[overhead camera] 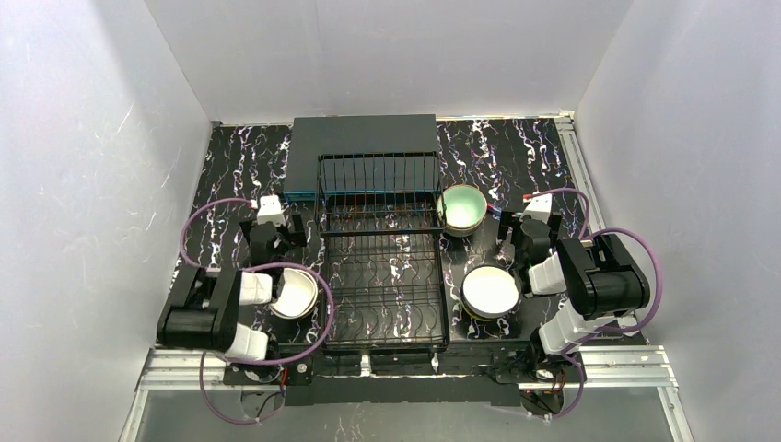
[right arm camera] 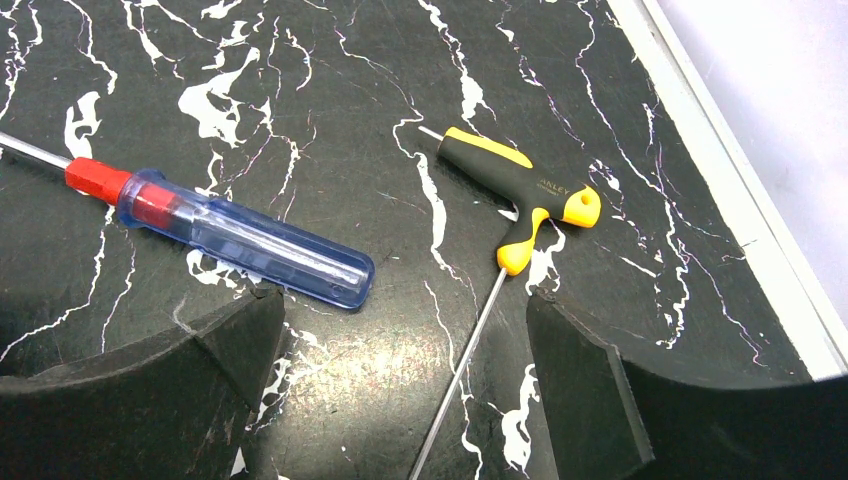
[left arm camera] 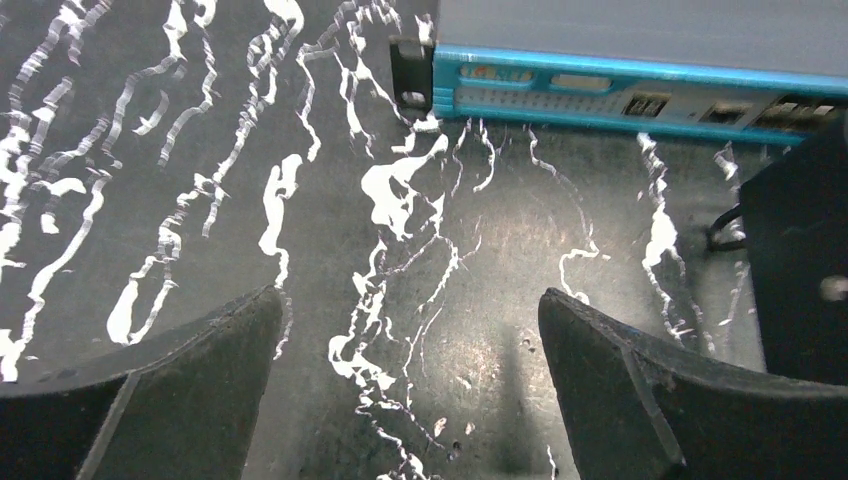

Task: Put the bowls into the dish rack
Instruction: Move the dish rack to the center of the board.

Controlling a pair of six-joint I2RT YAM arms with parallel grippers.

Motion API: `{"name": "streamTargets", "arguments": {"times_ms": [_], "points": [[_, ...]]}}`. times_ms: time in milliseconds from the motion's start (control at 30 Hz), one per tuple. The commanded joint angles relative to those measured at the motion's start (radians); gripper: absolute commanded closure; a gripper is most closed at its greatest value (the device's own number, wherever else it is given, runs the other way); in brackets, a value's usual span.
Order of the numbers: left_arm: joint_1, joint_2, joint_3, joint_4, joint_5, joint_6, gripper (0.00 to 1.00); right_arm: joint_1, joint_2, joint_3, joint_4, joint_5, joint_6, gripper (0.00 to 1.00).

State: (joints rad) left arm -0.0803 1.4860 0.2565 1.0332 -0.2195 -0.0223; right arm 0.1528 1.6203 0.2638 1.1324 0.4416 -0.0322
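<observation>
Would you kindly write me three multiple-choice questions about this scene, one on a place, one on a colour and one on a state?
1. Relative to the dish rack, the mint bowl stands: A. inside it; B. just right of it; C. behind it.
2. The screwdriver has a handle that is: A. clear blue with red; B. white; C. green.
3. The right gripper has its jaws: A. shut on a bowl; B. shut on the screwdriver; C. open and empty.

Answers: 1 B, the top view shows it beside the rack's right edge. 2 A, the right wrist view shows that colour. 3 C, the jaws stand wide apart, gripping nothing.
</observation>
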Motion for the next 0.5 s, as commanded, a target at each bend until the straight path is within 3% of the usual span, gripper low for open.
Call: {"name": "streamTargets", "arguments": {"times_ms": [0, 67, 167, 300, 367, 467], "points": [[0.000, -0.326, 0.011, -0.265, -0.077, -0.058, 0.02, 0.002, -0.012, 0.002, 0.051, 0.001, -0.008, 0.01], [0.001, -0.493, 0.079, -0.515, -0.091, -0.132, 0.02, 0.001, -0.015, -0.002, 0.061, 0.007, -0.009, 0.01], [0.000, -0.657, 0.170, -0.754, -0.055, -0.177, 0.02, 0.002, -0.073, 0.017, -0.010, 0.026, -0.008, 0.01], [0.002, -0.753, 0.321, -1.137, -0.103, -0.342, 0.02, 0.001, -0.285, 0.174, -0.446, 0.029, 0.080, 0.01], [0.002, -0.766, 0.411, -1.363, -0.158, -0.451, 0.02, 0.002, -0.342, 0.264, -0.627, 0.020, 0.122, 0.01], [0.002, -0.785, 0.481, -1.573, -0.269, -0.610, 0.02, 0.002, -0.392, 0.360, -0.848, 0.044, 0.253, 0.01]]}}
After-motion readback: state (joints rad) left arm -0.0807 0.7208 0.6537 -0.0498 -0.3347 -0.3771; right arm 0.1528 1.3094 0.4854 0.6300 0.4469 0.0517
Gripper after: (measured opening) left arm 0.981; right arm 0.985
